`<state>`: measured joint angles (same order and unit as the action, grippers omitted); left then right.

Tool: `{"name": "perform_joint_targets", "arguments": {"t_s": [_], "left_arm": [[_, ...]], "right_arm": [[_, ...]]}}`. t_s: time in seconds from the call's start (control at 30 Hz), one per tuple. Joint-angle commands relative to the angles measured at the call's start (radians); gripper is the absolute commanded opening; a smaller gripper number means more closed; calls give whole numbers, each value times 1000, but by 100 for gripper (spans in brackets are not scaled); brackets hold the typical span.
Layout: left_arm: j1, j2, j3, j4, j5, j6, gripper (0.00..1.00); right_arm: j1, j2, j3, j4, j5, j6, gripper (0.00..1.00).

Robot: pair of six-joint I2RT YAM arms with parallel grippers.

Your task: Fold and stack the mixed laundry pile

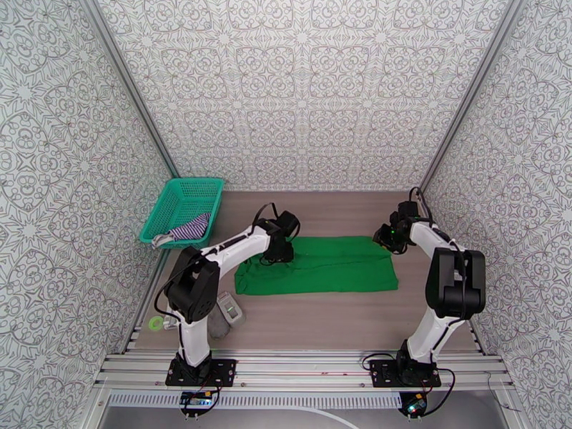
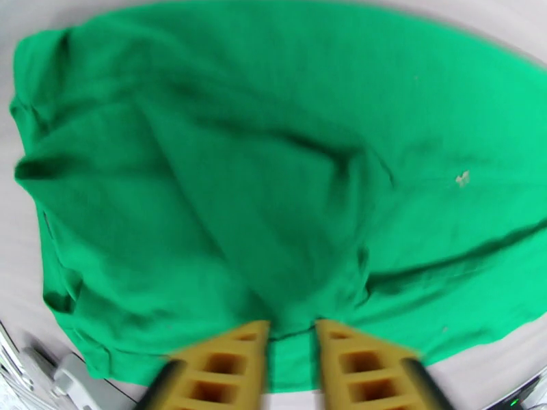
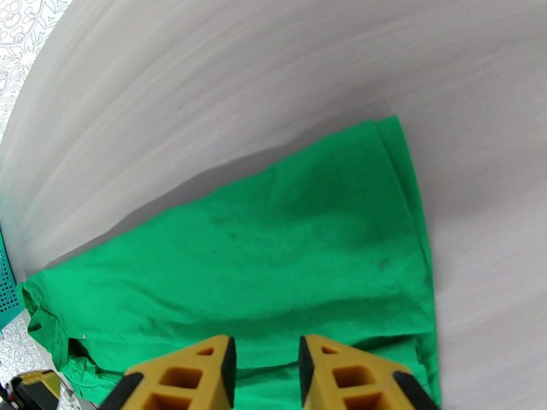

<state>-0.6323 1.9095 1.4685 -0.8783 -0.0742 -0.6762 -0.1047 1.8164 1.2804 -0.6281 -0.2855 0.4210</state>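
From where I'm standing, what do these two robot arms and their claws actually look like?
The left arm and right arm are white tubes linked by chunky black joints, with thin black cables looping alongside and black base plates bolted to a metal rail. The left claw and right claw each have two yellow-orange fingers with square, ladder-like cut-outs.

Left arm (image 1: 229, 244) is covering the shirt's (image 1: 322, 269) far-left corner from above. Grey thing (image 1: 230, 309) beside that arm is looking too small to identify. Left wrist shot is blurring hard, with the shirt running off its right edge.
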Motion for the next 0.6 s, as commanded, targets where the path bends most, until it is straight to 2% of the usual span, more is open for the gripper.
{"name": "perform_joint_targets", "arguments": {"t_s": [0.0, 0.13, 0.33, 0.43, 0.57], "left_arm": [[-16, -97, -17, -19, -53, -61, 41], [-6, -197, -68, -40, -65, -98, 41], [114, -273, -279, 15, 122, -198, 25], [188, -254, -347, 83, 170, -214, 16], [268, -150, -296, 139, 173, -194, 8]], "right_arm": [[0, -56, -18, -43, 41, 5, 32], [2, -87, -22, -65, 43, 4, 32], [40, -51, 24, -74, 48, -10, 31], [74, -1, 68, -66, 50, -10, 29], [92, 81, 120, -54, 60, 13, 29]]}}
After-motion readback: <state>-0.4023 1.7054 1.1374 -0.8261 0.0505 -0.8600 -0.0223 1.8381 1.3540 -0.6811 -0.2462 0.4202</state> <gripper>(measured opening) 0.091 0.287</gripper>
